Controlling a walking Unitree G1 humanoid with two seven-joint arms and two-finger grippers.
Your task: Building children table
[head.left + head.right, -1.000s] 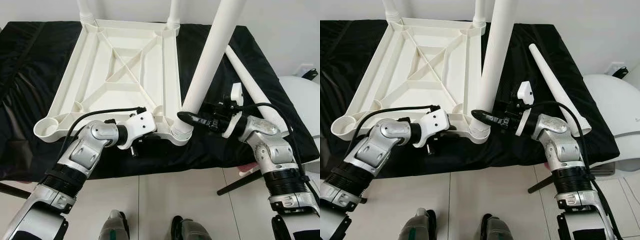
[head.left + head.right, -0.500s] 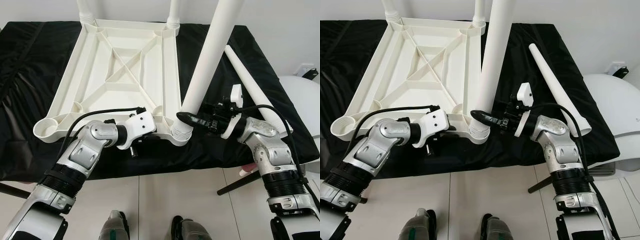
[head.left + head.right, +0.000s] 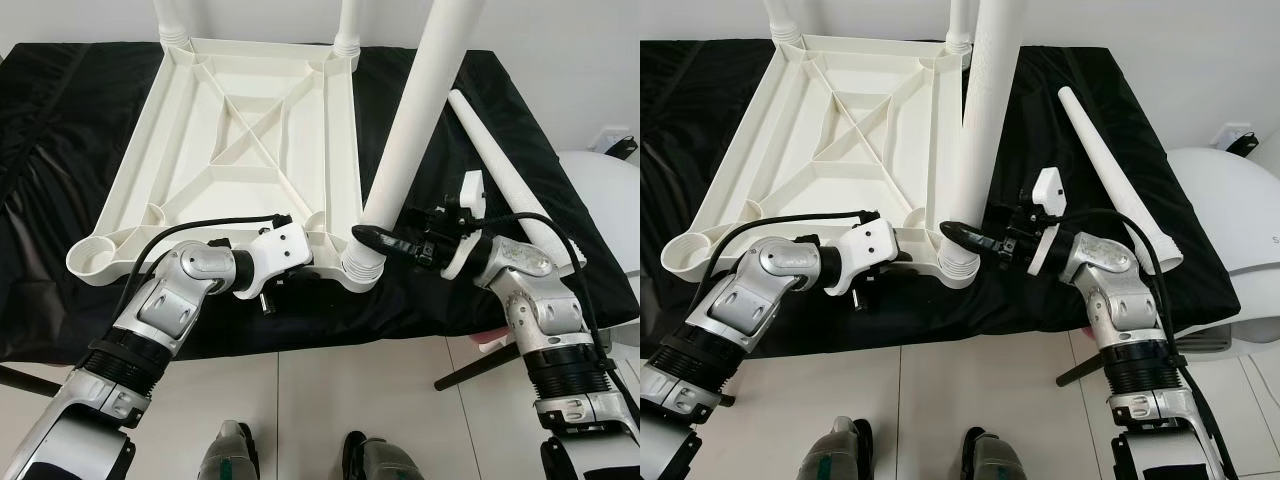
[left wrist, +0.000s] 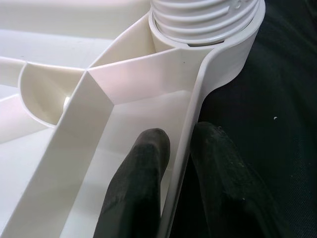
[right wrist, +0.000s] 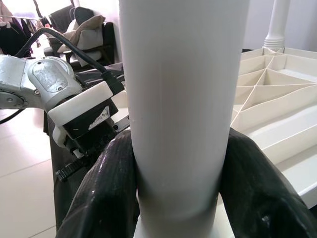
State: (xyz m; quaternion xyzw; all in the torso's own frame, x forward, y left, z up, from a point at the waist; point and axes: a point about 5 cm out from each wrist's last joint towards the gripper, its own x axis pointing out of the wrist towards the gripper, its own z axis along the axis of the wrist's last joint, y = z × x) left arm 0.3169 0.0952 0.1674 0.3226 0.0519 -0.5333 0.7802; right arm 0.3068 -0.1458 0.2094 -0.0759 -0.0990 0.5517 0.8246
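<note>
Fingers (image 5: 104,198) clamp leg (image 3: 415,130) | corner socket (image 3: 362,268) (leg seated)

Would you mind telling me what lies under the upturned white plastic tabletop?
A black cloth lies under the upturned white plastic tabletop and spreads past every edge but the far one. Whatever supports the cloth is covered. The left gripper pinches the tabletop's rim.

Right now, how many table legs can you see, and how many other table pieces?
Legs standing in the tabletop's corners: 3
Loose leg lying on the black cloth: 1
White tabletop, upside down: 1
Total: 5 pieces
</note>
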